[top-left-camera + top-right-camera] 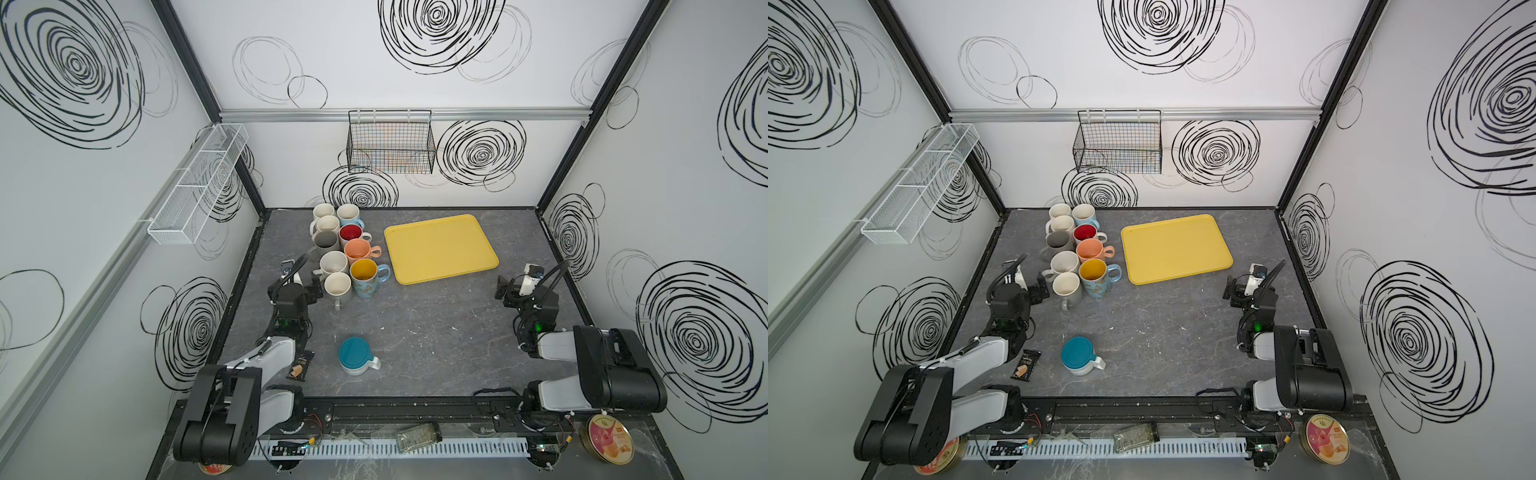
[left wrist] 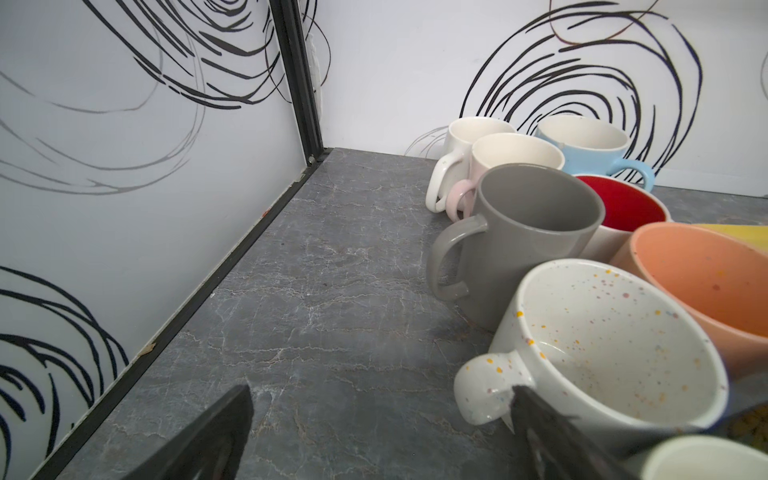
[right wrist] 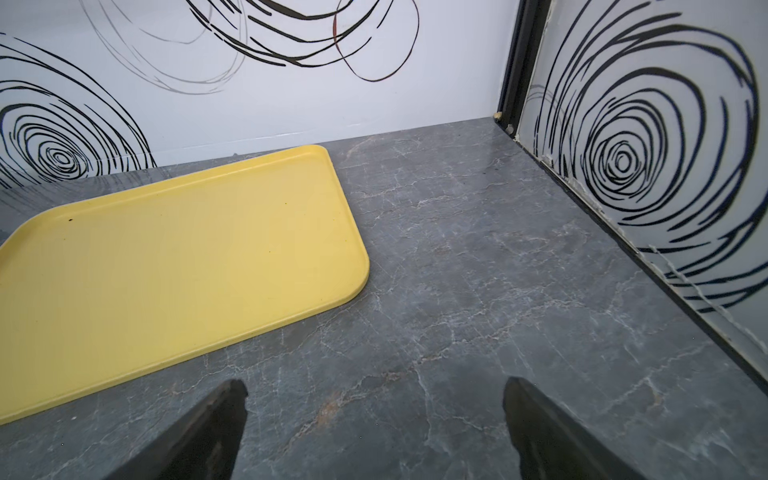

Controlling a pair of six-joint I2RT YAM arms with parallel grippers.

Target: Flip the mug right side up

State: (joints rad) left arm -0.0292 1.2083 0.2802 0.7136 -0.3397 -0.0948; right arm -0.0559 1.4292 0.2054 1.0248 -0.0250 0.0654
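White walls scrawled with black spirals close in a dark, marble-veined bench (image 1: 436, 328). Toward its front, a little left of the middle, the mug (image 1: 354, 354) stands upside down in both top views. Its teal base faces up, its white rim rests on the bench, and its white handle points to the right. Both arms are well apart from it.

At the left side of the bench the left fingers (image 2: 216, 436) hover low, spread wide with nothing between them. They sit just beside a cluster of upright mugs (image 1: 345, 253) that runs in two rows from the back wall forward. In the left wrist view one fingertip overlaps the handle of a speckled mug (image 2: 602, 353); whether it touches cannot be told. Beyond that mug stand a grey mug (image 2: 519, 249), a red-lined mug (image 2: 623, 208) and an orange mug (image 2: 706, 282), with cream and pale blue ones at the back.

Near the right wall the right fingers (image 3: 540, 428) are likewise spread wide and empty, held over bare bench. A yellow tray (image 3: 166, 257) lies flat toward the back, between the mug cluster and the right arm.

A black wire basket (image 1: 390, 143) hangs on the back wall, and a white mesh rack (image 1: 199, 183) is on the left wall. A dark snack wrapper (image 1: 300, 365) lies on the bench just left of the mug, beside the left arm.
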